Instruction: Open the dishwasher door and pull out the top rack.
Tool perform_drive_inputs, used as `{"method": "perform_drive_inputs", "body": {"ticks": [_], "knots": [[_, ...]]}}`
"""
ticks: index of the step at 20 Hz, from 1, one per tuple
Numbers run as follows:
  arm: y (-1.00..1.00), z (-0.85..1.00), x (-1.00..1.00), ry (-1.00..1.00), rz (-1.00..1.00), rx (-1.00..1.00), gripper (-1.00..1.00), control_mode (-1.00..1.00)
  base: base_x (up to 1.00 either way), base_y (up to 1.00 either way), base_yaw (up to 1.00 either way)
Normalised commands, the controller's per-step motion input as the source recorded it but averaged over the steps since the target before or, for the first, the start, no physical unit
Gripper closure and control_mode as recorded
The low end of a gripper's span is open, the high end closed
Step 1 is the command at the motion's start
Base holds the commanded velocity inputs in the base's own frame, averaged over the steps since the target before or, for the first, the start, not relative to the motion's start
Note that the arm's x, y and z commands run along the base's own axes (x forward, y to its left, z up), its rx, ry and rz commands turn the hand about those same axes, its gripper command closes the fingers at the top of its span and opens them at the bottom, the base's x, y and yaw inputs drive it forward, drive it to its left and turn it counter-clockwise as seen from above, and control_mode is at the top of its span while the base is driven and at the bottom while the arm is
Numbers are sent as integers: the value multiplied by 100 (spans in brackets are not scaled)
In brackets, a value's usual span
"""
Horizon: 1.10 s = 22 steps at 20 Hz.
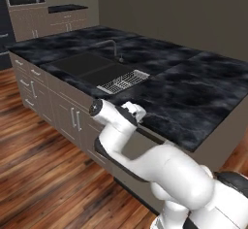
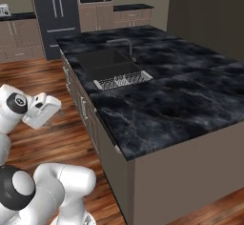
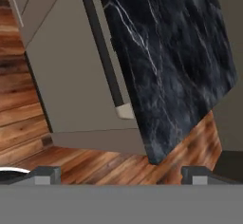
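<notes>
The dishwasher door (image 3: 71, 80) is a flat taupe panel in the island's side, and it stands shut under the black marble counter (image 3: 161, 61). A long dark bar handle (image 3: 102, 52) with a pale end cap runs along its top edge. My gripper (image 3: 121, 175) is open, with nothing between its fingertips (image 3: 45, 174). It hangs in front of the door and above the floor, apart from the handle. In the right base view my hand (image 2: 42, 110) floats left of the island's side face (image 2: 107, 148). The top rack is hidden behind the shut door.
A black sink basin (image 1: 92, 65) with a faucet (image 1: 115, 46) and a white wire dish drainer (image 1: 123, 81) sits in the counter. Narrow cabinet doors with short handles (image 1: 75, 119) lie left of the dishwasher. Wooden floor (image 1: 43, 174) spreads out in front of the island.
</notes>
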Motion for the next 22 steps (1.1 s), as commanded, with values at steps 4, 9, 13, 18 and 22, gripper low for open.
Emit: {"method": "perform_drive_inputs", "body": {"ticks": [4,9,13,18,22], "knots": [[19,-27,27,-4,0,-24,-100,-100,0,0,0],[1,-31,28,-4,0,-21,-100,-100,0,0,0],[0,-35,29,-4,0,-19,-100,-100,0,0,0],[0,-31,29,0,0,-13,-100,-100,0,0,0],[-2,-32,26,0,0,-3,-100,-100,0,0,0]]}}
